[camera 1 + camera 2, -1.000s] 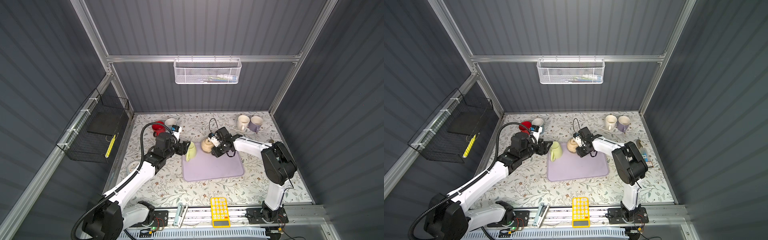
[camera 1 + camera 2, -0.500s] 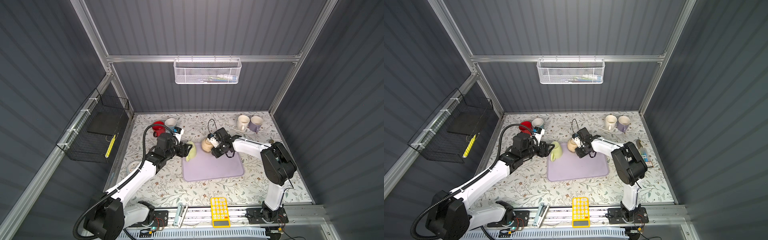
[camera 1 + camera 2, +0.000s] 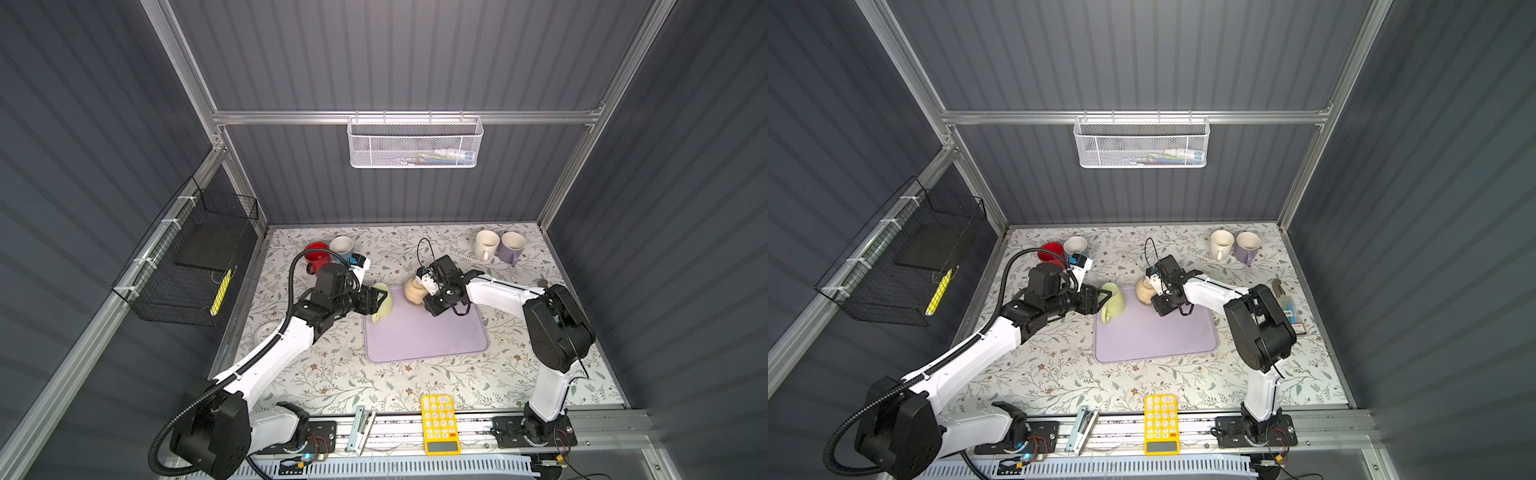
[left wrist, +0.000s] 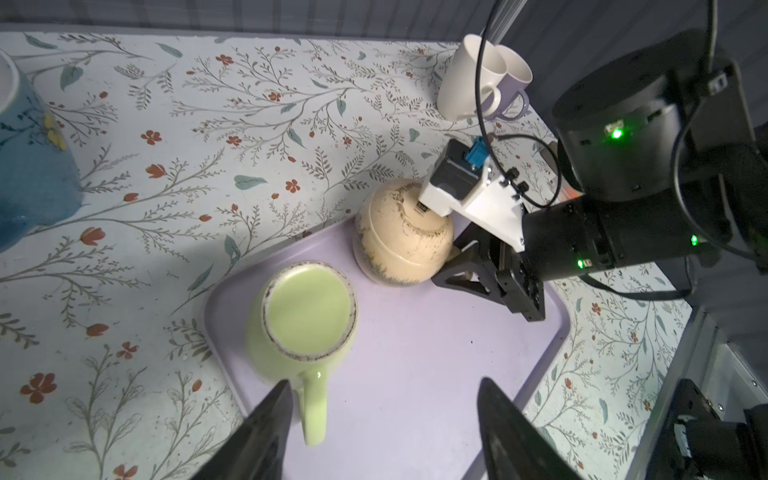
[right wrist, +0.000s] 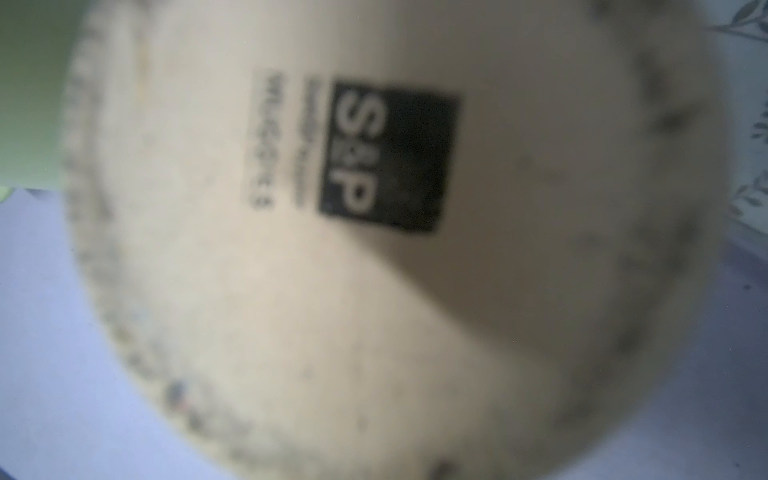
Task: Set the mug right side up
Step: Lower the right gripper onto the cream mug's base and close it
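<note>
Jaws of right gripper [image 4: 455,259] at flank of beige mug [image 4: 399,237] — clench hidden, cannot tell; mug inverted, axis upright, on mat [image 4: 415,353] rear edge. Left gripper [image 4: 382,386] gapes — handle of green mug [image 4: 309,316] beside one finger

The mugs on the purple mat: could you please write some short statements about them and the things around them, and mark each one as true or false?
1. The green mug stands base up on the purple mat. True.
2. The left tool is closed on the green mug's handle. False: its jaws stand open, and the handle lies beside one finger, unclamped.
3. The beige mug is right side up. False: its base, with a printed mark, faces up.
4. A white mug and a purple mug stand upright side by side at the back. True.
5. The yellow calculator lies on the mat. False: it lies off the mat, at the front.
</note>
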Motion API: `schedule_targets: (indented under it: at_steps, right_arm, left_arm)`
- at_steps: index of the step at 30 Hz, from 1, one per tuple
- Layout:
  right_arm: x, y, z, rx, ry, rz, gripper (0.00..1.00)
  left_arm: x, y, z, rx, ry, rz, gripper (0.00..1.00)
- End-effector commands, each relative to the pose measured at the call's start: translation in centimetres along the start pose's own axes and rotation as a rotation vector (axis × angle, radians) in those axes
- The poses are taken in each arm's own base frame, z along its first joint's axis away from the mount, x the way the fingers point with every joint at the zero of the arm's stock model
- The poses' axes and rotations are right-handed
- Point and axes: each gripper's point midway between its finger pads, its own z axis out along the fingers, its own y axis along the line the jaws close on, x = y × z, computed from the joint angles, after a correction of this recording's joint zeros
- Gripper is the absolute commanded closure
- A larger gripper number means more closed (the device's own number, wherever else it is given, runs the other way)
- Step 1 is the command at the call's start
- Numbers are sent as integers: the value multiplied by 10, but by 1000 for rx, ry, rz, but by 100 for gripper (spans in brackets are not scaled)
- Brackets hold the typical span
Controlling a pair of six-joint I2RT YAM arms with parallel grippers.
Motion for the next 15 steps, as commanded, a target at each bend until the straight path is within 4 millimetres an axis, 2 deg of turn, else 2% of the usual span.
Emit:
schedule_targets:
  at_steps: [1, 10, 11, 15]
  right_arm:
    - [-10, 0, -18, 8, -50, 14, 95]
    - [-16, 1, -33, -3, -90, 34, 96]
    - [-23, 2, -35, -8, -125, 35, 96]
    - [-26, 2, -40, -29, -151, 55, 97]
  left_arm:
    - [-16, 5, -2, -22, -98, -19, 30]
    - [-30, 15, -5, -83, -183, -11, 30]
    - [-31, 15, -5, -81, -190, -14, 30]
    - [-31, 15, -3, -75, -200, -31, 30]
